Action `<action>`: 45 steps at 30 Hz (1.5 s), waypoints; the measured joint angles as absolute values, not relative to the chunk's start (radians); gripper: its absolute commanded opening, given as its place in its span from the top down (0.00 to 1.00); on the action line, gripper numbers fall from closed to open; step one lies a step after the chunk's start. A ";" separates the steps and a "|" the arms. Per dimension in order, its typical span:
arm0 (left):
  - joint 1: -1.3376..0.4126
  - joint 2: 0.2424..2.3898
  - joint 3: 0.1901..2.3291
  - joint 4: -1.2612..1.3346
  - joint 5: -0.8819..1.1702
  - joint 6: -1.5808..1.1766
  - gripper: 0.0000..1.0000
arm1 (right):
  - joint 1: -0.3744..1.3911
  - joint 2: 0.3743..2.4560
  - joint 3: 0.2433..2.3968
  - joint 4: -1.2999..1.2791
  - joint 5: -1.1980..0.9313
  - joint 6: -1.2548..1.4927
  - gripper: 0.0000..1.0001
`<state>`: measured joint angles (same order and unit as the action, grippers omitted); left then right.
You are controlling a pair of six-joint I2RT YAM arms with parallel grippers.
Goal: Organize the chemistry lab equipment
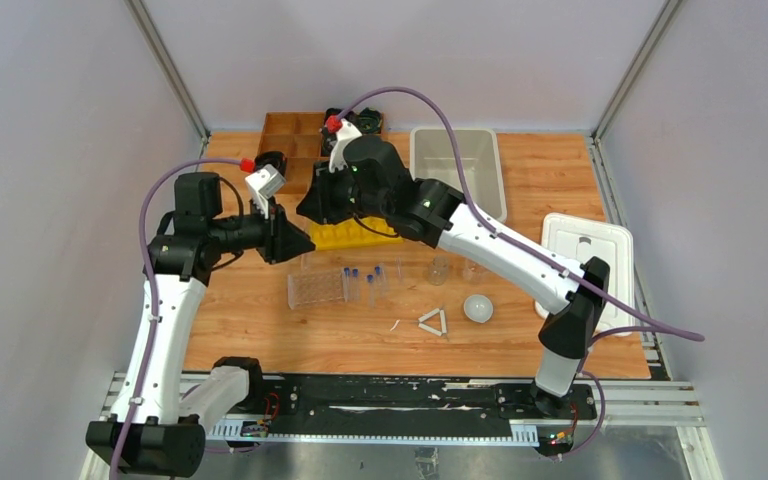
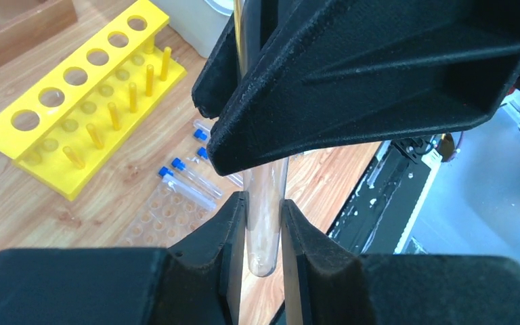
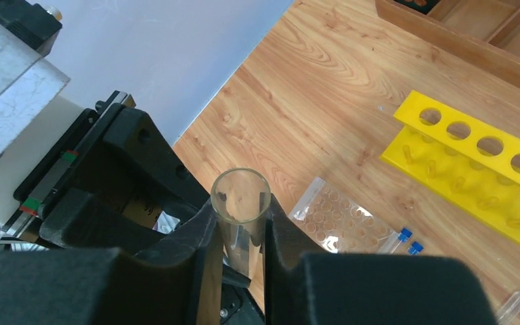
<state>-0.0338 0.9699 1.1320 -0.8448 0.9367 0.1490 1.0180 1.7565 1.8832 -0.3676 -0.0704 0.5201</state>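
I see the left gripper (image 2: 264, 215) clamped on the glass tube (image 2: 265, 254) near its rounded end, and the right gripper (image 3: 238, 227) pinching its open mouth. The tube hangs above the table (image 1: 260, 340), with the yellow rack (image 1: 355, 238) at 3 o'clock and bare wood out to the edge at 9.

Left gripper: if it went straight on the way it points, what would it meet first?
Likely the right gripper, just ahead, closed on the same tube the left gripper holds; the gap between is unclear.

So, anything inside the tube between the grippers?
The tube looks empty: mouth and rounded bottom show clear glass. Its middle is hidden between fingers of the right gripper, so unchecked there.
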 measured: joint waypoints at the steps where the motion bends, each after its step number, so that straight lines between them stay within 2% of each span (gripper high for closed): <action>1: -0.034 0.968 1.132 -0.841 0.934 0.148 0.33 | 1.018 1.757 1.887 -0.369 -0.072 0.519 0.98; 2: -0.034 0.967 1.132 -0.837 0.930 0.147 0.06 | 1.017 1.757 1.888 -0.367 -0.074 0.516 1.00; 3: -0.035 0.967 1.132 -0.834 0.920 0.145 0.01 | 1.018 1.757 1.889 -0.369 -0.066 0.501 1.00; 11: -0.034 0.969 1.132 -0.840 0.767 0.092 0.00 | 0.966 1.753 1.871 -0.346 0.139 0.330 1.00; 17: -0.034 1.031 1.147 -0.842 0.599 0.047 0.00 | 0.917 1.698 1.576 0.038 0.300 0.112 1.00; 20: -0.034 1.062 1.148 -0.844 0.554 0.037 0.00 | 0.908 1.729 1.524 0.158 0.336 0.020 1.00; 31: -0.016 1.127 1.191 -0.848 0.558 -0.009 0.00 | 0.868 1.831 1.479 0.464 0.350 -0.085 1.00; 45: -0.008 1.158 1.192 -0.848 0.546 0.004 0.00 | 0.860 1.869 1.407 0.532 0.322 -0.007 1.00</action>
<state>-0.0082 1.1584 1.1915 -0.8482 0.5457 0.0044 0.8597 1.8694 1.4075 0.5323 0.3222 -0.0067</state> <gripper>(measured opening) 0.997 0.253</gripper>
